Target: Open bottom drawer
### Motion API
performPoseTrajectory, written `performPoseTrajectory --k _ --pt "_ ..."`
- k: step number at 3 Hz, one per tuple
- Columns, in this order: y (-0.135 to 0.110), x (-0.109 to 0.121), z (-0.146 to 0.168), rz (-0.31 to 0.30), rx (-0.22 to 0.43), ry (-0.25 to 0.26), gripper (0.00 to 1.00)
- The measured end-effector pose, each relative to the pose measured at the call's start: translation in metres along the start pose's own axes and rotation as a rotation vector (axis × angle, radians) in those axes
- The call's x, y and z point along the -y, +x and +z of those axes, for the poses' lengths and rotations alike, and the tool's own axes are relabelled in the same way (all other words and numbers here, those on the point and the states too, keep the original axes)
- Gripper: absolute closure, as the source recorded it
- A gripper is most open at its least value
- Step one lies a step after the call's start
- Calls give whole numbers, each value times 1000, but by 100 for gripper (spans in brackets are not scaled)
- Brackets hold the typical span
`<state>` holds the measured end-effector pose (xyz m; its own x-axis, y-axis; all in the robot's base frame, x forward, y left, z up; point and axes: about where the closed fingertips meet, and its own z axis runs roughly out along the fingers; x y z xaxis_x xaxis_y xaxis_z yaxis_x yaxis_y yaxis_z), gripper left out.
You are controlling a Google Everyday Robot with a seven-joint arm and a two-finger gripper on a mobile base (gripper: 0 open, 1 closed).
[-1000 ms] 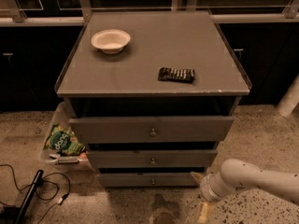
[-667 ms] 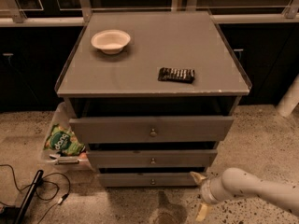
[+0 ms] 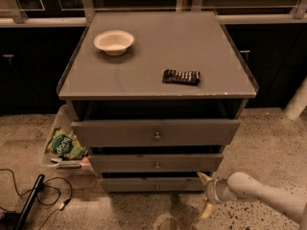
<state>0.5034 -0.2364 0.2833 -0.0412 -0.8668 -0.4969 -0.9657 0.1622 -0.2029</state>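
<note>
The grey cabinet (image 3: 158, 56) has three flat-fronted drawers, each with a small round metal knob. The bottom drawer (image 3: 129, 184) is the narrowest, nearest the floor, with its knob (image 3: 157, 186) at mid-front. It sticks out only slightly from the cabinet. My gripper (image 3: 204, 194) is low at the bottom drawer's right end, to the right of the knob. Its yellowish fingers (image 3: 205, 178) are spread one above the other, open and holding nothing. The white arm (image 3: 268, 198) comes in from the lower right.
A white bowl (image 3: 113, 41) and a dark snack bar (image 3: 181, 76) lie on the cabinet top. A bin holding a green chip bag (image 3: 64, 145) stands left of the cabinet. Black cables (image 3: 33, 195) lie on the speckled floor at left. A white post (image 3: 297, 102) stands at right.
The arm has sunk slightly towards the floor. The gripper stays at the bottom drawer's right end. The drawers have not moved.
</note>
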Motion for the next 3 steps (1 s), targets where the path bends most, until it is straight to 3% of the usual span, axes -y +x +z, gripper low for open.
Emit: performPoseTrajectory --k 1,3 --pt "0 0 0 0 0 0 0" --pt "9 -3 48 -45 31 -20 0"
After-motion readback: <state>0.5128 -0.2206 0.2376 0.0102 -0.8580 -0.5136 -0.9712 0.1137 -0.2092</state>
